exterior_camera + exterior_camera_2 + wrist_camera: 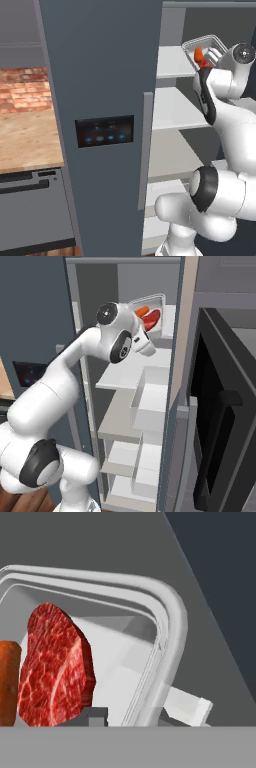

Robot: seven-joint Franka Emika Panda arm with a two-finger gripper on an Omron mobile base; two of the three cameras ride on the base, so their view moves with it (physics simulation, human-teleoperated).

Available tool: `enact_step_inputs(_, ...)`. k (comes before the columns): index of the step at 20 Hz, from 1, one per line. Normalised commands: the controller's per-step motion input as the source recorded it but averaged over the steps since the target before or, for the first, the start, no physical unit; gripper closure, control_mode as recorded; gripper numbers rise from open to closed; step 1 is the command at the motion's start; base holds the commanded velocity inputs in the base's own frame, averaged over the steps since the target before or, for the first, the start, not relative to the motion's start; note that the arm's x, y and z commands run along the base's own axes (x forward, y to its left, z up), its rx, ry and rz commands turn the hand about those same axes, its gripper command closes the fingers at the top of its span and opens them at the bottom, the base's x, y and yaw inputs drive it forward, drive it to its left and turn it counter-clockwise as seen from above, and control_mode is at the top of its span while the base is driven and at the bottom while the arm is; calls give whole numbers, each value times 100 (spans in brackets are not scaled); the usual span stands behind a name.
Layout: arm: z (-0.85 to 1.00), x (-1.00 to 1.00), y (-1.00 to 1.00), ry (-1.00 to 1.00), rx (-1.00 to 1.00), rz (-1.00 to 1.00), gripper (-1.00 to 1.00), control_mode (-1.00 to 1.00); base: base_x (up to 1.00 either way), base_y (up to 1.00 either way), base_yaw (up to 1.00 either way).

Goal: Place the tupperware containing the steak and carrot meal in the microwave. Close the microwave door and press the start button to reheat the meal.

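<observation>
Fridge shelves (131, 375) frame the gripper (131, 717), clenched on the tupperware (150, 313) rim, tray raised at the top shelf; the open microwave door (220, 421) lies rightward.

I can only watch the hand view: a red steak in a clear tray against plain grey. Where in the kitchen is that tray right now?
Observer: The tupperware is high up at the top shelf level of the open fridge. It is tipped steeply, so its open side faces the base cameras.
Operator: Is the microwave anywhere near?
Observer: Yes. In the right base view the microwave door stands swung open just to the right of the fridge, lower than the tupperware.
</observation>
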Motion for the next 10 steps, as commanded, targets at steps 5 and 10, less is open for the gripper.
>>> enact_step_inputs(5, -15, -100, 21, 16, 0, 0, 100, -100, 0, 0, 0)
enact_step_inputs(10, -28, -100, 41, 15, 0, 0, 100, -100, 0, 0, 0)
